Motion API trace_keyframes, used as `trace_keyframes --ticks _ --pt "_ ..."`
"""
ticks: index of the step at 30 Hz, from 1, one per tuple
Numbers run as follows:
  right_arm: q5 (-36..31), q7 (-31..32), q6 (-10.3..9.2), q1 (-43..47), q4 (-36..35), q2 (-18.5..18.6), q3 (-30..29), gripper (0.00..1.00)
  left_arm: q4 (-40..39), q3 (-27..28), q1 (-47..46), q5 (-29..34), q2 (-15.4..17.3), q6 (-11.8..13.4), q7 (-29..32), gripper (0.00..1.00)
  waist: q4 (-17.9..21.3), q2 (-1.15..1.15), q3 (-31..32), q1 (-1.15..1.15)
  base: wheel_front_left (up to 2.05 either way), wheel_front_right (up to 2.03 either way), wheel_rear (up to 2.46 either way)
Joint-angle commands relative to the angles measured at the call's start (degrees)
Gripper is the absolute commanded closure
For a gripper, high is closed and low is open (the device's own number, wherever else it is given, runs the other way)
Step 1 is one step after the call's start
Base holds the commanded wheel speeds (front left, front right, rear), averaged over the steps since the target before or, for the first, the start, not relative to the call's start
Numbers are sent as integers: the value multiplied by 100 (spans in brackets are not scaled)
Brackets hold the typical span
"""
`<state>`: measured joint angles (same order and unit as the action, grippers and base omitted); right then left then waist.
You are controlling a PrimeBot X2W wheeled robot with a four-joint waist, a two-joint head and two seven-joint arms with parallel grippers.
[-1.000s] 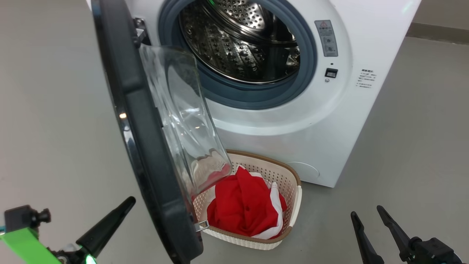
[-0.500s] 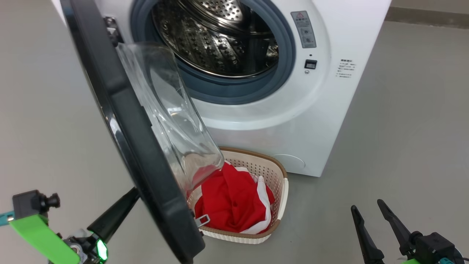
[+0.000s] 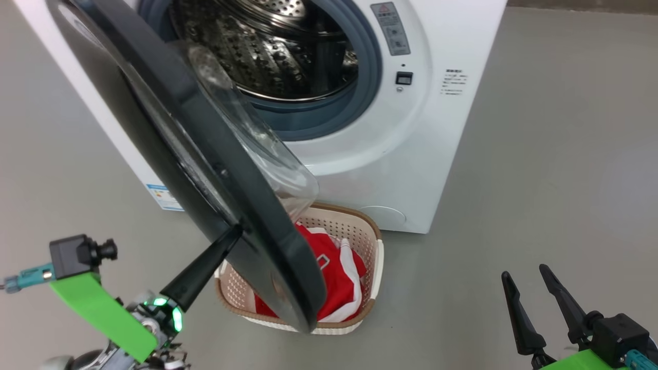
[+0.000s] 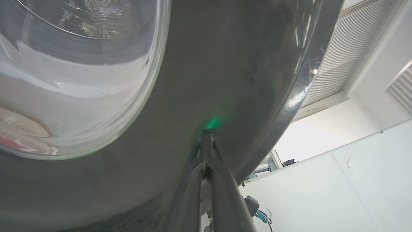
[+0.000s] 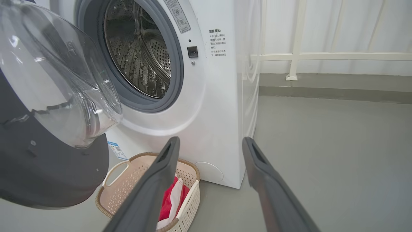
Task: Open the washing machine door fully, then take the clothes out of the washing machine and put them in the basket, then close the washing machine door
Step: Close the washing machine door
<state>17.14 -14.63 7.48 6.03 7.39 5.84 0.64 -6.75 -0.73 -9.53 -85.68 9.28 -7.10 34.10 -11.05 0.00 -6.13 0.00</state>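
- We count one washing machine (image 3: 411, 154), one round door (image 3: 154, 103), one basket (image 3: 354, 231) and two grippers.
- We see one pile of red and white clothes (image 3: 334, 277). We cannot count the pieces in it.
- The clothes lie in the basket. The basket sits on the floor (image 3: 540, 180), just beside the front of the washing machine.
- The steel drum (image 3: 267, 51) shows no clothes in the part we can see.
- The whole picture has slid since a second ago, so our head has moved.
- A second ago the left gripper (image 3: 234, 234) was apart from the door. Now its tip touches the door's black outer side.
- The door has swung closer to the washing machine, and its low edge now hides part of the basket.
- The left gripper's two fingers (image 4: 207, 151) are pressed tight together. They hold nothing and push on the door.
- The right gripper (image 3: 525, 271) is spread wide. It holds nothing, touches nothing, and hangs low, well apart from the basket.
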Motion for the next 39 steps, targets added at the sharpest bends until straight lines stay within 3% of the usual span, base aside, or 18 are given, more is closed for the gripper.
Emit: trace_keyframes --ticks 1,13,28,39 --pt "1 -37 1 -204 -155 49 101 0 -177 131 -305 57 44 -39 -51 100 99 0 -56 0 0 0 0" --pt "7 -37 1 -383 -174 -42 45 0 141 -544 -1083 407 117 -39 -1133 100 612 0 -324 0 0 0 0" --pt "16 -37 1 -553 -178 -130 70 0 1090 -1376 -2259 762 485 -39 -2862 100 1157 0 -580 0 0 0 0" --pt "22 -37 1 -607 -162 -174 102 0 1911 -1825 -3107 573 758 -39 -3705 100 1450 0 -663 0 0 0 0"
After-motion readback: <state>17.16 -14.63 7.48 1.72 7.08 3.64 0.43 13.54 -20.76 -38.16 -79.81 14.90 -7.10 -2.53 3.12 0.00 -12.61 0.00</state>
